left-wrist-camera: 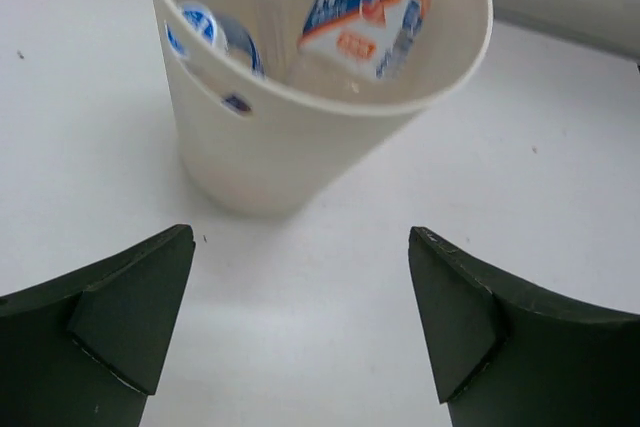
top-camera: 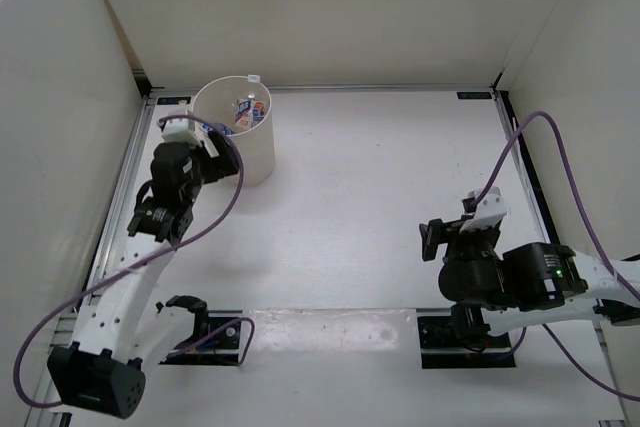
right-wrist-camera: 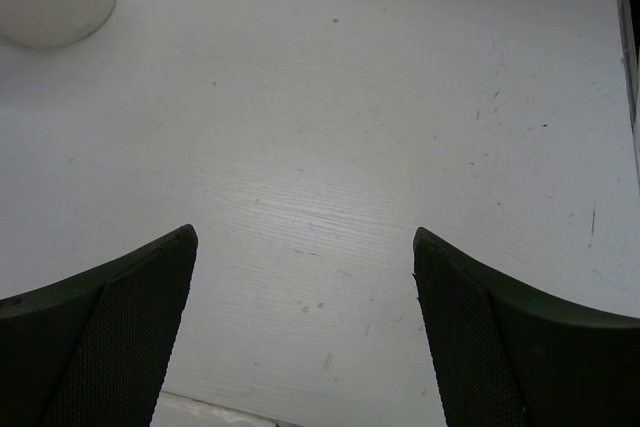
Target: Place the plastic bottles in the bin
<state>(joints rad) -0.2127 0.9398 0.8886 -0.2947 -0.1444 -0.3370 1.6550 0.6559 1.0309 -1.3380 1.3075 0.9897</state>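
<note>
Both claws gape empty: left claw (left-wrist-camera: 300, 277) near the bin (left-wrist-camera: 260, 167), right claw (right-wrist-camera: 303, 267) over the counter (right-wrist-camera: 330, 97). Labelled bottles (left-wrist-camera: 370, 7) lie inside; I'd judge only withdrawal is left to do.

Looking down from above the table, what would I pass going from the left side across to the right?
left arm → bin → right pincer → right arm
</note>
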